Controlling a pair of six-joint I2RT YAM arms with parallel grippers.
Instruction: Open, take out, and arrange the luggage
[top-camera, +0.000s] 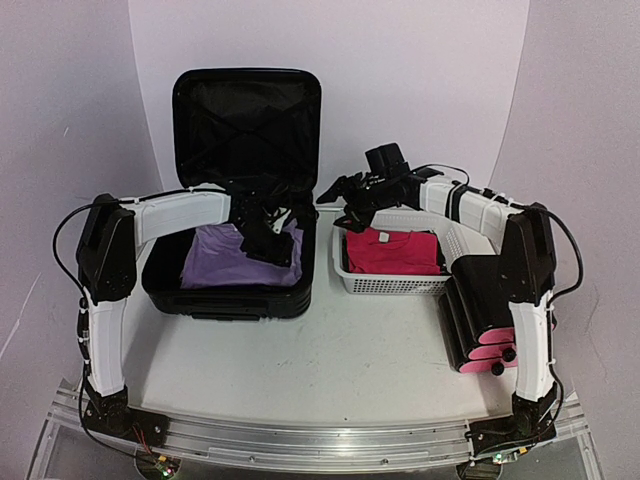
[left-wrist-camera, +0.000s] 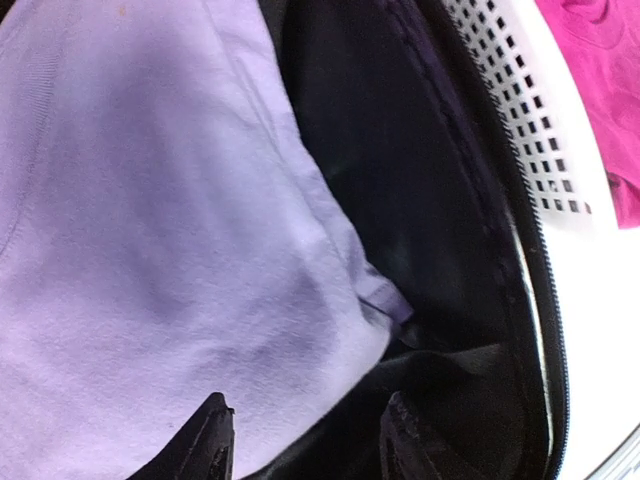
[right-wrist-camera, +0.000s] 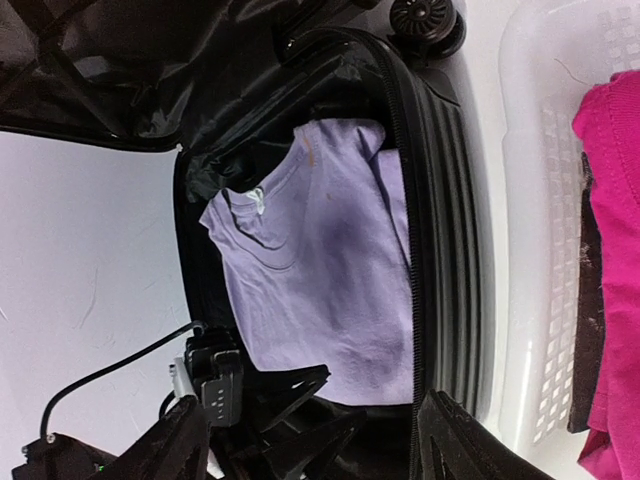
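Top external view shows the suitcase (top-camera: 225, 300) lying open on the table (top-camera: 330, 370), left of centre. Its lid stands up against the back wall and a purple shirt (top-camera: 222, 268) lies in the lower half. Just to its right sits a white basket (top-camera: 390, 284) holding a pink shirt (top-camera: 388, 250), and near the right arm's base is a black box with pink drawer fronts (top-camera: 482, 325).

The left hand (top-camera: 265, 238) is down inside the suitcase over the shirt's right side. Its wrist view shows the fingers apart with nothing between them, poised where the cloth's edge meets the black lining. The right hand (top-camera: 340, 200) hovers above the gap between suitcase and basket, spread wide and empty.

Opening looks done, so the step in hand is probably arranging the purple shirt in the suitcase. One finger sits over cloth and the other over lining, so closing here could pinch the lining or only a thin edge. I would shift the left hand further onto the shirt, press down lightly, and close on a thick fold so the layers come up together. Then lift just enough to lay the cloth flat inside the zip rim. The right hand is best kept clear of that path, and can go to the pink shirt next.
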